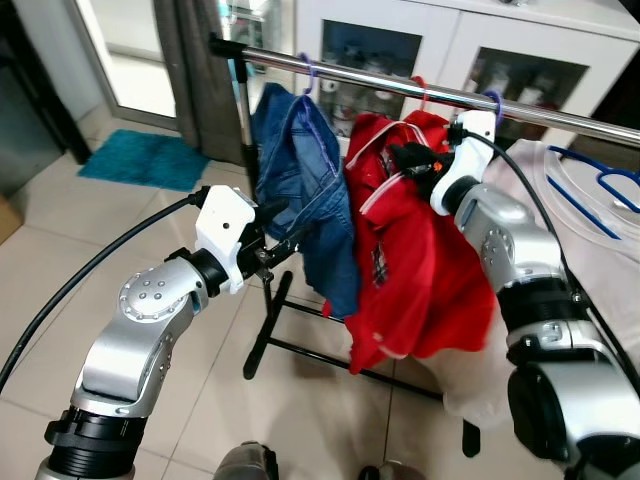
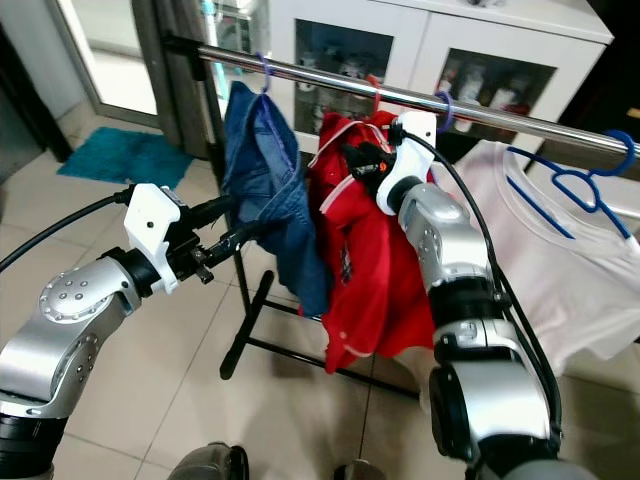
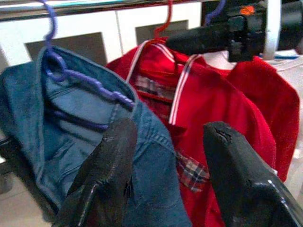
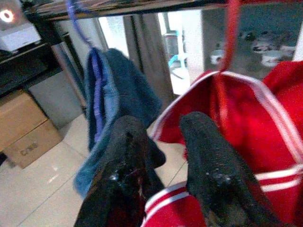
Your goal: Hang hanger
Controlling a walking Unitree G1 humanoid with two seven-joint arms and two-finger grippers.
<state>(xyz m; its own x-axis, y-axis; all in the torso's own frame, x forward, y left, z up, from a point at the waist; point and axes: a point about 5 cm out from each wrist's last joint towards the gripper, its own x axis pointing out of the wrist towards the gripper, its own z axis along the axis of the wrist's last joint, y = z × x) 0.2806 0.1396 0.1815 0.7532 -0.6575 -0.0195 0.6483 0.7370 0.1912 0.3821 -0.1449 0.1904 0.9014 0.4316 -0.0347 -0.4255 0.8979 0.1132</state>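
The red jacket (image 1: 420, 250), centre frame, could be dragged off the rail (image 1: 400, 88) by the right gripper (image 1: 408, 158), fingers narrowly parted; the left gripper (image 1: 285, 235) is held wide.

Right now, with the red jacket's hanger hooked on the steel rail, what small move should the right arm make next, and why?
Probably draw the right gripper back from the red jacket. Its red hanger hook already sits over the steel rail, and the open fingers hold nothing. The left gripper hovers open by the blue denim jacket.
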